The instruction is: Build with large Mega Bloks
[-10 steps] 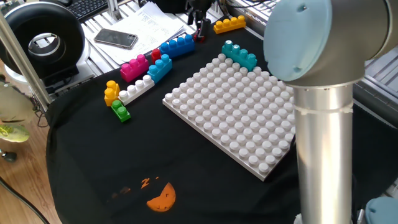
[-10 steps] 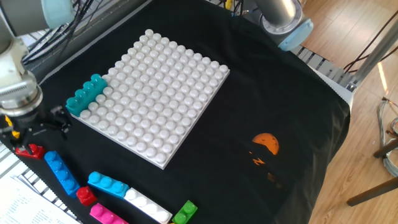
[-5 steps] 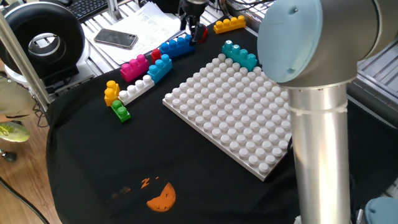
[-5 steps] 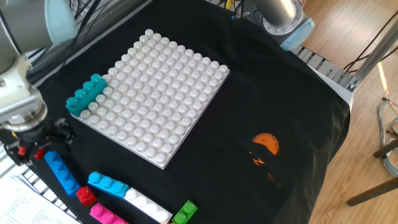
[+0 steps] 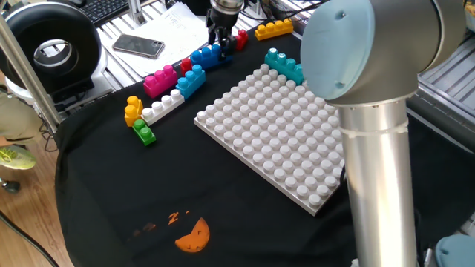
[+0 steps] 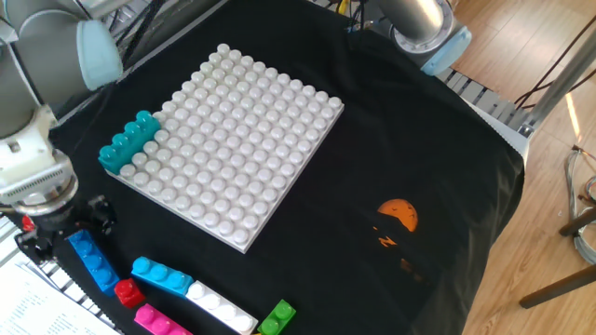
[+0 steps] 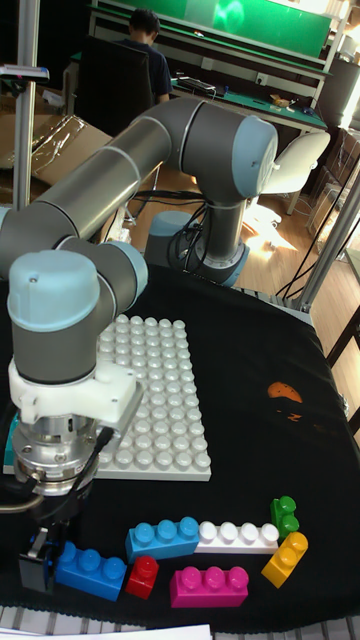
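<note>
My gripper (image 5: 220, 43) hangs low over the far end of the long blue brick (image 5: 210, 55) at the back of the mat. In the other fixed view the gripper (image 6: 67, 233) is open, and its two dark fingers (image 6: 102, 219) straddle the end of that blue brick (image 6: 91, 259) without closing on it. A small red brick (image 5: 241, 38) lies just beside the gripper. One teal brick (image 5: 286, 65) is seated on the corner of the white baseplate (image 5: 274, 141). A yellow brick (image 5: 274, 29) lies behind, on the mat's back edge.
Left of the baseplate lie a pink brick (image 5: 161, 80), a small red one (image 5: 185, 65), a light blue one (image 5: 191, 80), a white one (image 5: 163, 107), an orange-yellow one (image 5: 133, 110) and a green one (image 5: 144, 133). A phone (image 5: 139, 46) and papers sit behind. The arm's big column (image 5: 378, 185) stands front right.
The gripper has moved from beside the small red brick over to the end of the long blue brick and come lower. No brick has moved.
</note>
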You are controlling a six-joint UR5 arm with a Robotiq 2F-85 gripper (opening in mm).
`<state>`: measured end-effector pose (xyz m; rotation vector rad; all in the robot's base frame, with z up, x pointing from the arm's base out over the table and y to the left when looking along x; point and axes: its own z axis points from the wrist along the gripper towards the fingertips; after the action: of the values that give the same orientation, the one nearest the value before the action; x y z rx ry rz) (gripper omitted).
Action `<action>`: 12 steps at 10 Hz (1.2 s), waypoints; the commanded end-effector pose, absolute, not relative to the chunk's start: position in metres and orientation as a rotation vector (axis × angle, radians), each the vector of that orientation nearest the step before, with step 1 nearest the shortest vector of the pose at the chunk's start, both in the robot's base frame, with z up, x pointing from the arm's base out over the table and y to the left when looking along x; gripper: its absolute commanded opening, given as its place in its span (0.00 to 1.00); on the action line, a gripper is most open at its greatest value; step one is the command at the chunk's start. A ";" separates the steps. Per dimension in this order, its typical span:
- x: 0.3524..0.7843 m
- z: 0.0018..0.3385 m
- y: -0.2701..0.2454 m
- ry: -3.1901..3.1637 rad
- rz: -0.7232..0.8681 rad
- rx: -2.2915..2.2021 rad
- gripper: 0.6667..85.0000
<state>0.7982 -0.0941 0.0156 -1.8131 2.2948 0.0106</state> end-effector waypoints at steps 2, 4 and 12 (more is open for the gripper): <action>0.797 0.015 -0.085 2.384 0.074 -1.667 0.34; 0.792 0.026 -0.087 2.454 0.073 -1.605 0.09; 0.757 0.100 -0.099 2.892 0.175 -0.816 0.01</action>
<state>0.7687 -0.1004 0.0780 -1.1047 2.7876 0.1177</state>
